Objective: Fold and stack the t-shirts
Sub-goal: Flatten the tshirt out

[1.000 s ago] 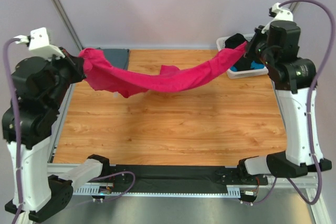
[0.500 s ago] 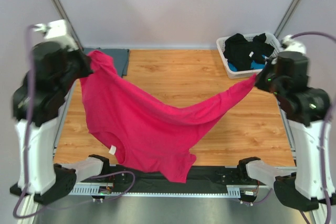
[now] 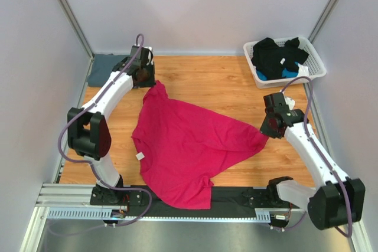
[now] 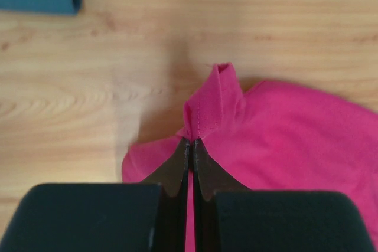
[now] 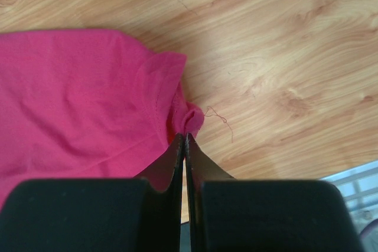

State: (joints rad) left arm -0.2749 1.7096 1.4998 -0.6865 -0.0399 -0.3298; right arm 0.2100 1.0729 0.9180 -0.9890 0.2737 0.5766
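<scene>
1. The pink shirt (image 3: 183,146) lies spread out and mostly flat on the bench (image 3: 212,81). Its near edge overlaps the black rail (image 3: 242,196) between the 2 arm bases.
2. The left fingers (image 4: 177,172) are pressed together on the shirt's far left corner. They pinch a small upright fold of hem low over the wood.
3. The right fingers (image 5: 171,163) are also pressed together with no gap. They grip a bunched corner on the shirt's right side, above the bench surface.
4. Between the 2 pinched corners the cloth runs in a loose diagonal edge, with a few soft creases.
5. A small white tag (image 3: 140,156) shows at the shirt's left edge.
6. The grey shirt (image 3: 105,63) lies folded flat at the far left corner of the bench. It is behind the left arm and apart from the pink shirt.
7. A white basket (image 3: 319,66) sits at the far right corner. It holds dark clothes (image 3: 274,57) with a bit of blue among them.
</scene>
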